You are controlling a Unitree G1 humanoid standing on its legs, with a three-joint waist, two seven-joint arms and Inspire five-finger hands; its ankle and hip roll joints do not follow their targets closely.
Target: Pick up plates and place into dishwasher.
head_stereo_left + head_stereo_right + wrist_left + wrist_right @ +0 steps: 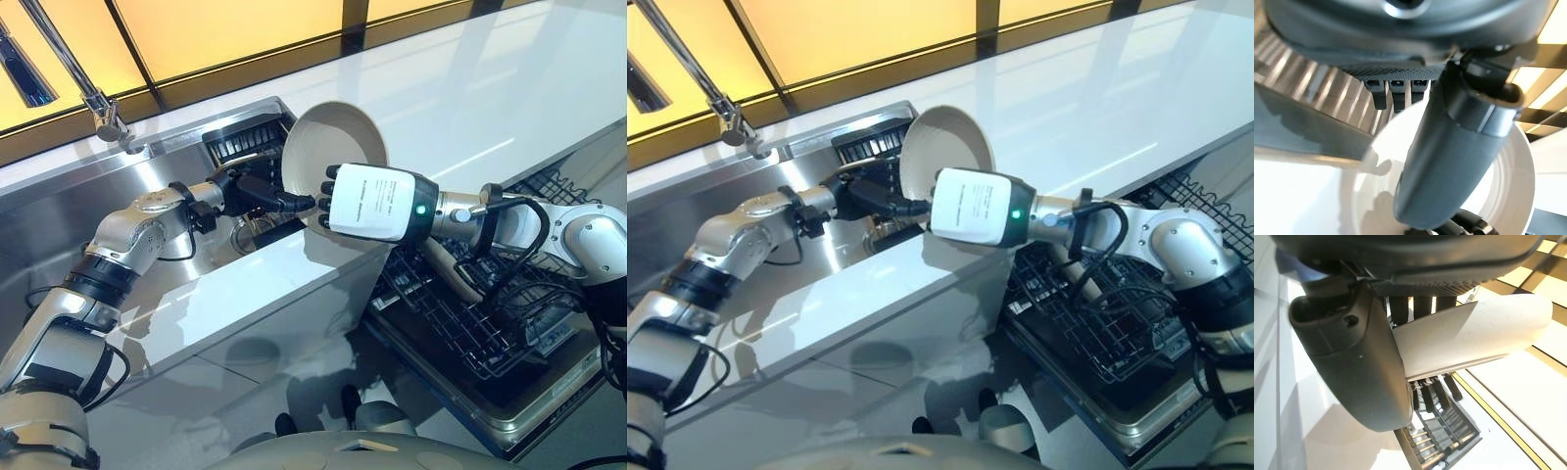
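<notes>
plate [328,137] held upright above the sink [186,211], the left hand [265,193] open beside it and the right hand [377,203] pinching its rim with curled fingers; left should move clear before the swing to the dishwasher rack [490,313].

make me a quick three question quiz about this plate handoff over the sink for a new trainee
1. True or false: the plate lies flat on the counter.
2. Which hands grip the plate? A) left hand alone B) right hand alone C) both
3. Fill in: the open dishwasher rack sits on the robot's ____ side.

Key: 1 false, it is held tilted above the sink. 2 B, the right thumb and fingers pinch the rim. 3 right.
</notes>
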